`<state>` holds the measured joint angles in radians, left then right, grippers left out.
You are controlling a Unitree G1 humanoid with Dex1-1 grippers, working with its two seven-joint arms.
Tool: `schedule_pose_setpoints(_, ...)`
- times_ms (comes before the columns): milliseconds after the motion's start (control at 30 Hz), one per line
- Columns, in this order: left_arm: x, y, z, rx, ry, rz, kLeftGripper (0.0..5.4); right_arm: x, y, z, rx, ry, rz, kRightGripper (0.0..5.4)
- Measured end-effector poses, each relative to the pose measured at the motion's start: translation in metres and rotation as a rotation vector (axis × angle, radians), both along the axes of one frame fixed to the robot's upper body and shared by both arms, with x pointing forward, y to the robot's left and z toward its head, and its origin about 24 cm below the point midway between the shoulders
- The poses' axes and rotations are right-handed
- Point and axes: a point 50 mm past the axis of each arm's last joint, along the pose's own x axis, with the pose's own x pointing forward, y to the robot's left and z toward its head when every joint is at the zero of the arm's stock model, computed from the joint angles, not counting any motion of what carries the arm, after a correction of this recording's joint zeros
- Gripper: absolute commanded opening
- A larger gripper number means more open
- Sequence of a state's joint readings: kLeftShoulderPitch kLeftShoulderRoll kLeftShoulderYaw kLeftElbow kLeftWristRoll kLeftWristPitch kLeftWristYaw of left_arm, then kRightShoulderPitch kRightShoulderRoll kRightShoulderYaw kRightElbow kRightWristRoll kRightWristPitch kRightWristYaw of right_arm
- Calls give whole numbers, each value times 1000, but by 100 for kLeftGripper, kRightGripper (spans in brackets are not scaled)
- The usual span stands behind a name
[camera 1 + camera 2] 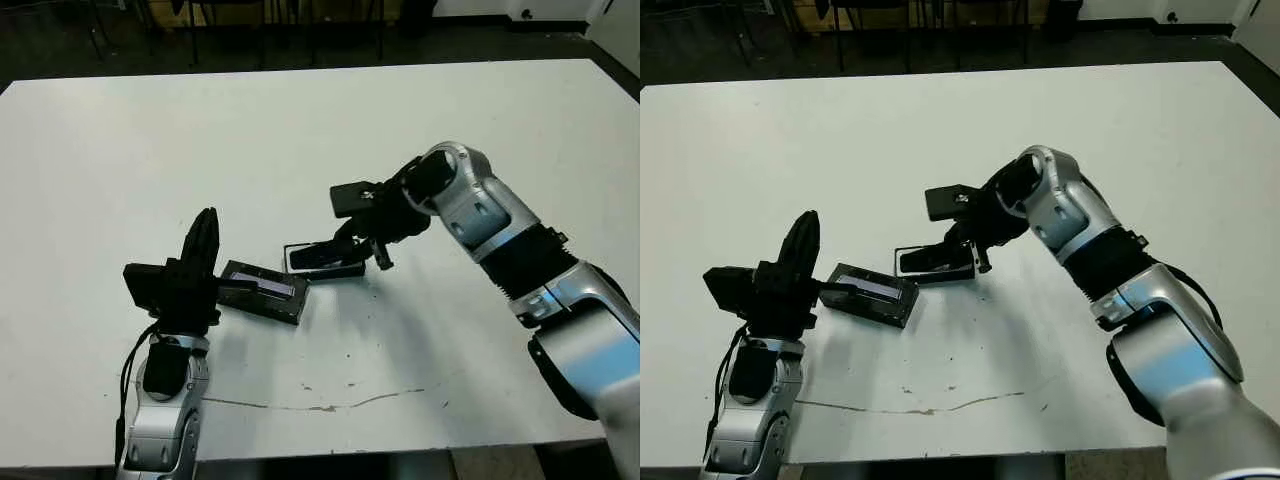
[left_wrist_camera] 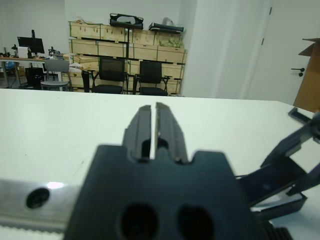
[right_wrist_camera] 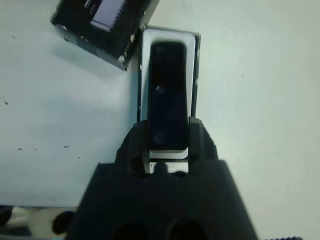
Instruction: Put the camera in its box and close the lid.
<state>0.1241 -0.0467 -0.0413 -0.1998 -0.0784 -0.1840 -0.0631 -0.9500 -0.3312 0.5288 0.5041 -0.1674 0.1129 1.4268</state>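
Note:
In the right wrist view the camera (image 3: 167,95), a slim black bar with a glossy face, lies lengthwise over the white lining of the box (image 3: 145,50). My right gripper (image 3: 167,137) is shut on the camera's near end. From the head, the box (image 1: 300,252) sits mid-table with the right gripper (image 1: 362,250) at its right end. The lid (image 1: 262,288), black with a pale strip, lies just left of the box, angled and close to its corner. My left gripper (image 1: 206,232) stands left of the lid, pointing forward across the table, its fingers (image 2: 142,125) shut on nothing.
A thin dark scratch (image 1: 330,405) runs across the white table (image 1: 450,120) near its front edge. Wide bare tabletop lies behind and to both sides. Beyond the far edge are chairs (image 2: 112,75) and stacked crates.

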Motion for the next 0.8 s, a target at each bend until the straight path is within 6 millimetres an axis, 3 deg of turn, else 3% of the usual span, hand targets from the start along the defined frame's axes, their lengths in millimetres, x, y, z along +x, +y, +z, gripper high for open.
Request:
schedule_pose_setpoints(367, 0, 0, 0, -1, 2, 1, 0, 12, -31, 21, 111, -113, -67, 342)
schedule_pose_setpoints(633, 0, 0, -1, -1, 3, 1, 0, 16, -39, 34, 133, -214, -139, 481)
schedule_pose_setpoints(733, 0, 0, 0, -1, 0, 1, 0, 16, -46, 45, 290, -224, -251, 532)
schedule_pose_setpoints(800, -1, 0, -1, 2, -1, 2, 0, 14, -55, 46, 415, -248, -351, 538)
